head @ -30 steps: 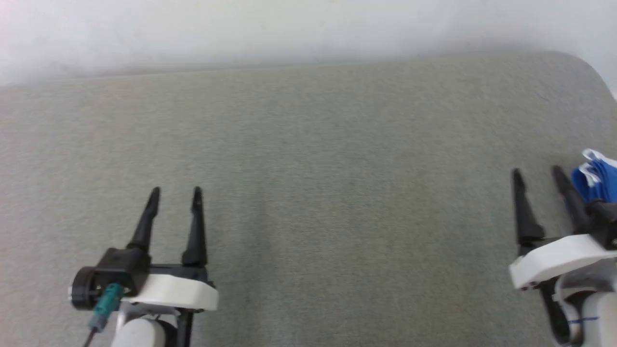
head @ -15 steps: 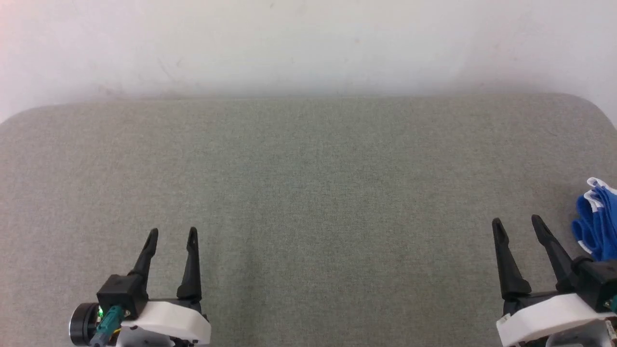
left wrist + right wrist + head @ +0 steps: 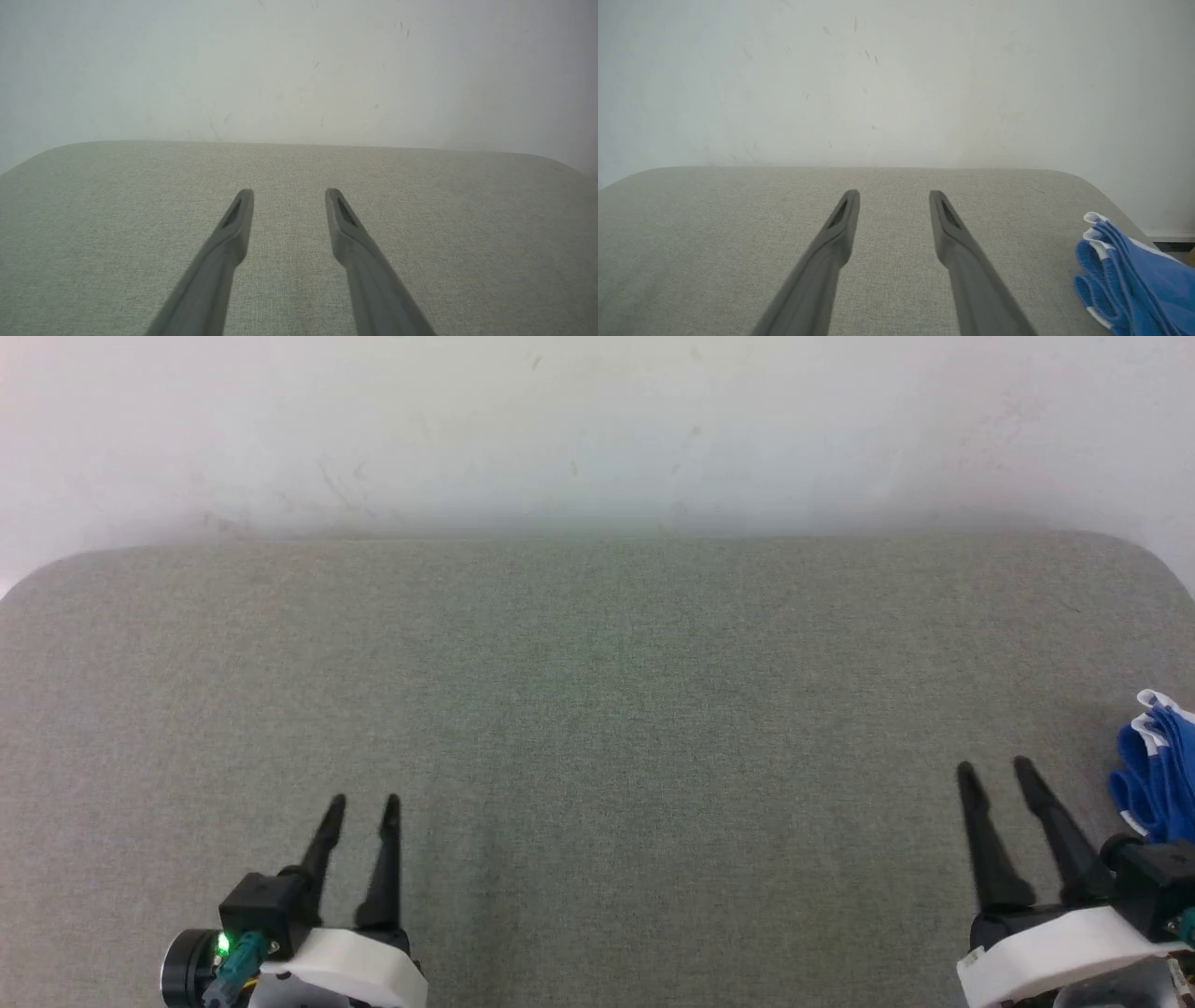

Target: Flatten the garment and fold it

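The garment (image 3: 1156, 775) is seen bunched into blue folds with white trim at the right edge of the bench (image 3: 597, 691), toward its near side. Just beside it, the right gripper (image 3: 993, 765) is held with its fingers moderately parted and empty. Well apart, toward the near left corner, the left gripper (image 3: 365, 800) is likewise parted and empty. The bench's far edge is backed by a pale wall (image 3: 597, 420).
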